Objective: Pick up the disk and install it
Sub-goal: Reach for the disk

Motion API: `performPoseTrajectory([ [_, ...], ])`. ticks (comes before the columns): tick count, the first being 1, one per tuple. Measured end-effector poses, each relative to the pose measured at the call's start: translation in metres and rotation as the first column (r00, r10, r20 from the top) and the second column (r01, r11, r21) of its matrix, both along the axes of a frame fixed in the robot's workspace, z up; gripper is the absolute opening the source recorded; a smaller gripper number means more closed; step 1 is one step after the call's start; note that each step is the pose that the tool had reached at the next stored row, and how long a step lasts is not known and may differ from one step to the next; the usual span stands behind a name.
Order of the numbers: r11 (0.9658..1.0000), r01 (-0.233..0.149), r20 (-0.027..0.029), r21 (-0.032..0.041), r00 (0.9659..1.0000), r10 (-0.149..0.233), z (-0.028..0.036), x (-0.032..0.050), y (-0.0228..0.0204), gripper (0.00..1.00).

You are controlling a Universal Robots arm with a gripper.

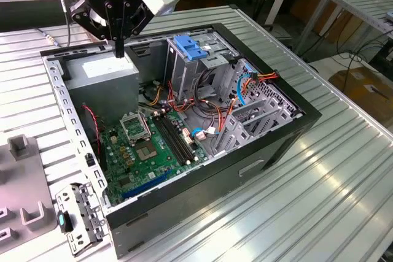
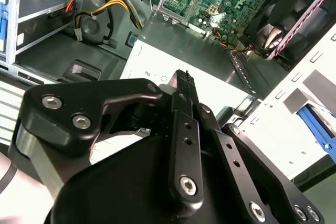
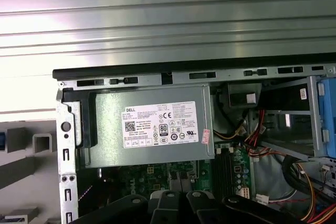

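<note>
The disk (image 2: pixel 316 125) is, I think, the flat thing with the blue rail in the second wrist view. I cannot be sure, as just a bit of it peeks in. It lies outside the computer case (image 1: pixel 245 173), past the case's back wall, by the grey holder (image 1: pixel 27 216) near the tabletop (image 1: pixel 319 170) edge at the exterior view's left.

The tool (image 1: pixel 118 50) is pinched closed and holds nothing. It hangs over the big grey power box (image 1: pixel 101 69) in the case's back corner, very near its top. I cannot tell if it touches.

So the pick-up is not yet done. To do it well, I think the tool must be wide before it goes down on the disk. It should come straight from above and squeeze the two long sides evenly, so the disk stays flat and does not tip. It should lift clear of the case wall. The tall metal cage (image 1: pixel 184 75) has loose wires (image 1: pixel 209 105) beside it that could snag.
</note>
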State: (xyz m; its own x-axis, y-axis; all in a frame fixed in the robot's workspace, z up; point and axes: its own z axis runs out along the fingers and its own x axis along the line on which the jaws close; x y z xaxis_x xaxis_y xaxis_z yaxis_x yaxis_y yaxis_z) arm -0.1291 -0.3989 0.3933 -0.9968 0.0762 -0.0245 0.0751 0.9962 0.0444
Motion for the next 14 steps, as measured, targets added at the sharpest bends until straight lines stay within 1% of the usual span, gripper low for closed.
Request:
performPoseTrajectory([
  [14, 1.0000, 0.000, 0.0000, 0.0000, 1.0000, 0.000, 0.0000, -0.0092, 0.0000, 0.11],
])
